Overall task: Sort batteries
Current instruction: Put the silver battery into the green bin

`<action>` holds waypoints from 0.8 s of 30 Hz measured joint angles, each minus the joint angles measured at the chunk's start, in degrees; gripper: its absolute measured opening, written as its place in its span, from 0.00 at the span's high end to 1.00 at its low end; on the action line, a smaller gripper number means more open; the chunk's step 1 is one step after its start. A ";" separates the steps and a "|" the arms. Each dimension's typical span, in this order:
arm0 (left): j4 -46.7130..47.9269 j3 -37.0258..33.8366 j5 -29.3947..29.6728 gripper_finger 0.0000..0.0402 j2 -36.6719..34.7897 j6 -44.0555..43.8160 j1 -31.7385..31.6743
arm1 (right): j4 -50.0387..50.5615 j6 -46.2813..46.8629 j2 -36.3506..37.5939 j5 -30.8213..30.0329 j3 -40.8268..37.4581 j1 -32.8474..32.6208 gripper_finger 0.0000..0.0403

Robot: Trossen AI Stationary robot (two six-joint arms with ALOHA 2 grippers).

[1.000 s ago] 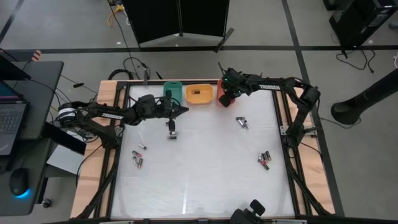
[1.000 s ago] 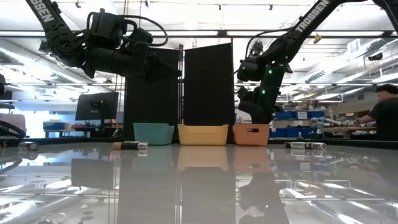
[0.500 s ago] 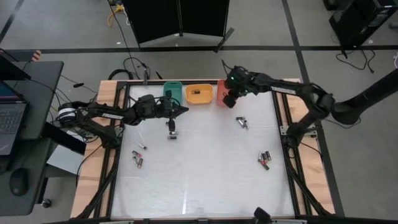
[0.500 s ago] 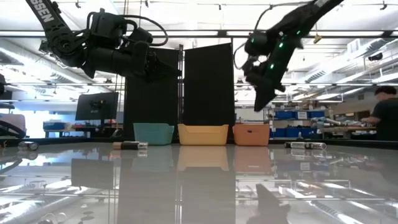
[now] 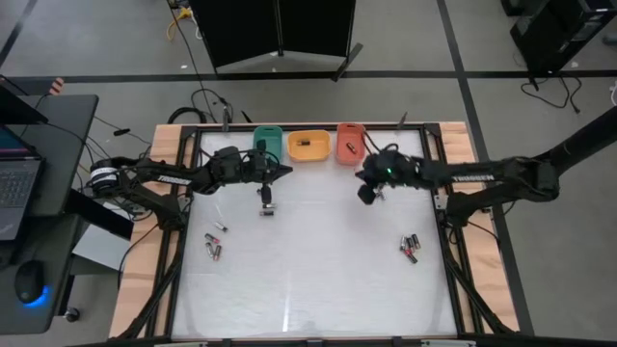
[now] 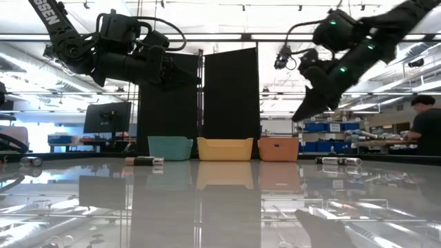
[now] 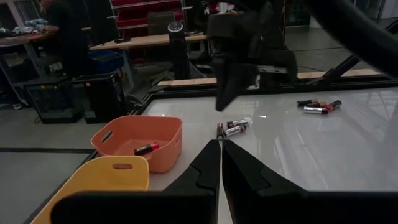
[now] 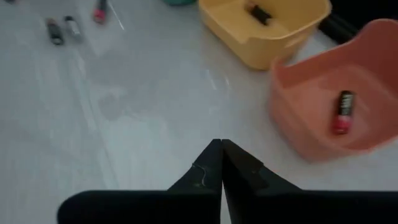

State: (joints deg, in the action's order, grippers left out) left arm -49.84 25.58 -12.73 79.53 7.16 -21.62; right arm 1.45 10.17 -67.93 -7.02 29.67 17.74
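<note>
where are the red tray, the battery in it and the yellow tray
red tray (image 8: 292, 127): right wrist view, on its near wall
battery (image 8: 342, 111): right wrist view, on its middle
yellow tray (image 8: 273, 45): right wrist view, on its side wall

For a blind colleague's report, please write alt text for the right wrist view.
The right gripper, fingers shut and empty, hangs above the white table. Ahead, a red tray holds one battery, and a yellow tray holds another.
</note>
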 joint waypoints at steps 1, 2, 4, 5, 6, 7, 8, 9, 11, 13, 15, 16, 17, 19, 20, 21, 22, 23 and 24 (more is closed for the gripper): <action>-0.01 0.00 0.00 0.94 0.00 0.00 0.00 | -2.67 -0.14 0.26 -0.06 -1.57 -0.66 0.94; 0.01 0.00 0.00 0.94 0.00 0.00 0.00 | -6.05 -0.72 0.24 -0.20 -2.94 -1.09 0.92; -0.01 0.00 0.00 0.94 0.00 -0.02 0.00 | -10.64 -1.15 0.21 0.93 -4.00 -1.47 0.90; 0.01 0.00 0.00 0.94 0.00 -0.20 0.02 | -11.10 -1.15 0.23 2.57 -4.02 -1.53 0.90; -0.01 0.00 0.00 0.94 0.00 -0.35 0.00 | -10.99 -1.15 0.20 3.84 -4.02 -1.51 0.90; 0.01 0.00 0.00 0.94 0.00 -0.39 0.00 | -10.70 -1.08 0.12 4.52 -4.02 -1.61 0.91; -0.01 0.00 0.00 0.94 0.00 -0.49 0.01 | -10.52 -0.94 0.10 4.56 -4.02 -2.03 0.92; -0.01 0.00 0.00 0.94 0.00 -0.53 0.00 | -10.61 -0.93 0.11 4.51 -4.02 -2.60 0.93; 0.03 0.00 0.00 0.94 0.00 -0.52 0.00 | -10.40 -1.17 0.12 3.37 -4.02 -3.91 0.97; 0.04 0.00 0.00 0.94 0.00 -0.51 0.00 | -9.76 -1.08 0.12 2.04 -4.02 -5.42 0.98; 0.04 0.00 0.00 0.94 0.00 -0.50 0.00 | -9.12 -0.03 0.12 0.89 -4.02 -6.90 0.97; 0.04 0.00 0.00 0.94 0.00 -0.50 0.00 | -8.36 0.70 0.12 0.56 -4.02 -7.64 0.96; 0.05 0.00 0.00 0.94 0.00 -0.50 0.00 | -7.44 1.66 0.12 0.33 -4.02 -8.34 0.96; 0.27 0.00 0.01 0.94 0.00 -0.50 0.00 | -4.77 3.54 0.32 -0.63 -3.81 -9.89 0.96; 0.50 0.00 0.00 0.94 0.00 -0.48 0.00 | -2.58 4.53 0.54 -1.28 -3.41 -10.73 0.97; 0.77 0.00 0.00 0.94 0.00 -0.49 0.00 | 0.02 5.56 0.87 -2.14 -2.80 -11.74 0.97; 1.02 0.00 0.00 0.94 0.00 -0.49 0.00 | 2.82 6.66 1.25 -3.02 -2.06 -12.68 0.98; 1.29 0.00 0.00 0.94 0.00 -0.49 0.01 | 6.12 7.89 1.67 -3.90 -1.15 -13.72 0.98; 1.59 0.00 0.00 0.94 0.00 -0.48 0.01 | 9.09 9.13 2.11 -4.36 -0.26 -14.72 0.98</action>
State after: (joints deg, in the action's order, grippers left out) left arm -48.25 25.58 -12.73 79.53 6.68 -21.62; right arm 10.54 19.30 -65.82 -11.38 29.41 3.02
